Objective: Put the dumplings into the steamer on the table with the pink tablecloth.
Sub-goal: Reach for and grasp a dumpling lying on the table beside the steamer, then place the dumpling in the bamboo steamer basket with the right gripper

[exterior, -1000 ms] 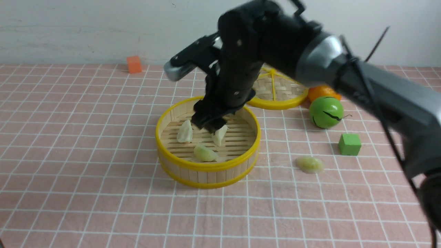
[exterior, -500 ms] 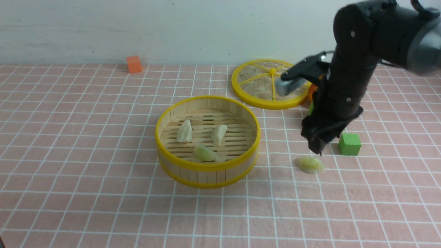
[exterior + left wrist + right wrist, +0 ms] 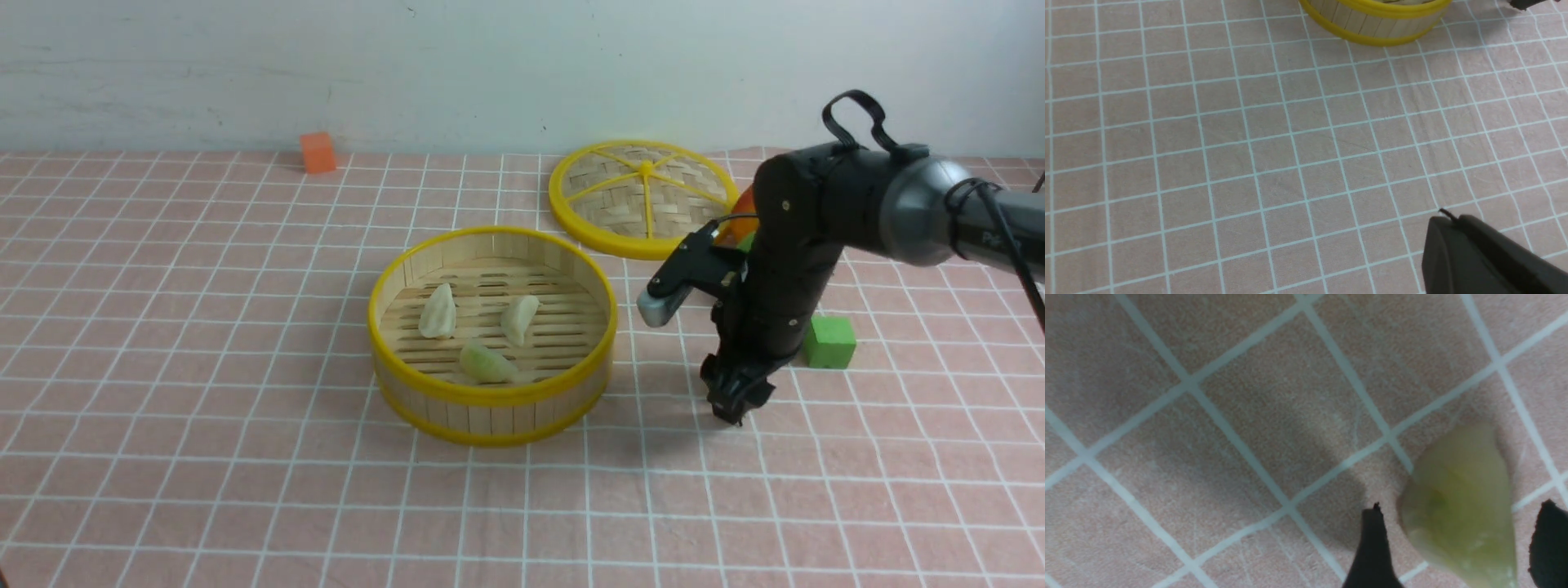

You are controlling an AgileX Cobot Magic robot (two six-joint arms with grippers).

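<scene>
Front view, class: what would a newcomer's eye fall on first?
The yellow-rimmed steamer mid-scene, holding three dumplings. Then the right tool, low over the pink cloth to its right, open fingers either side of a pale green dumpling.

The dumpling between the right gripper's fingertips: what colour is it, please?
The dumpling is translucent pale green, clearest in the right wrist view.

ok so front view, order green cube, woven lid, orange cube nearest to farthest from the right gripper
1. green cube, just right of the right gripper.
2. woven lid, behind it, near the wall.
3. orange cube, far left, by the wall.
</scene>
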